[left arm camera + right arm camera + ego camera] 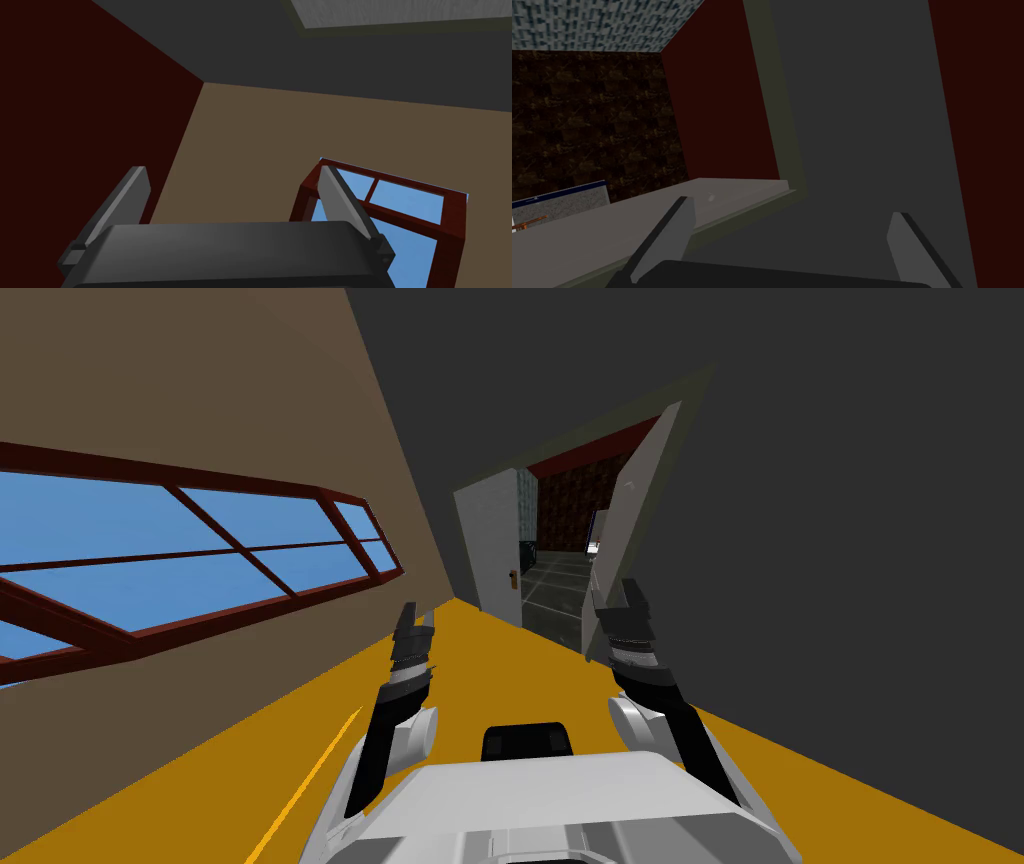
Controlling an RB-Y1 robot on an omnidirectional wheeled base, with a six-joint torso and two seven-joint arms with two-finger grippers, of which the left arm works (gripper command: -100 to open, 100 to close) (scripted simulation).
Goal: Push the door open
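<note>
So, quick rundown of that moment:

- Right gripper (pixel 792 209) had its two thin grey blades spread wide, holding nothing.
- One blade sat right up against the flat light grey door panel (pixel 638 503). I couldn't tell if it was actually touching or just beside it.
- That panel stood on the right side of the doorway, angled well away from the dull olive door frame (pixel 777 100), with the dark grey wall (pixel 850 538) next to it.
- Through the gap I could see a room with a dark tiled floor (pixel 560 578) and a brown mottled back wall.
- A second pale grey door leaf with a small brown handle (pixel 495 553) stood on the left side of the opening.
- Left gripper (pixel 233 170) was spread open too, empty, raised over the yellow floor (pixel 480 658) and well away from either door.
- My take: the push looked mostly done, since the opening looked passable. What's left is the left leaf, which is still shut.
</note>
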